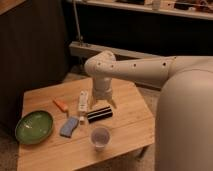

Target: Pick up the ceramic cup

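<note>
The ceramic cup (100, 137) is a small pale handleless cup with a greyish-lavender inside. It stands upright near the front edge of the wooden table (127, 130). My gripper (102, 101) hangs from the white arm above the table's middle, behind the cup and just above a black rectangular object (100, 114). The gripper is well apart from the cup and holds nothing I can see.
A wide green bowl (33, 126) sits at the table's left. A blue-grey sponge (69, 126), an orange object (61, 104) and a white bar-shaped object (83, 100) lie left of the gripper. My white body (185, 125) fills the right side. Dark cabinets stand behind.
</note>
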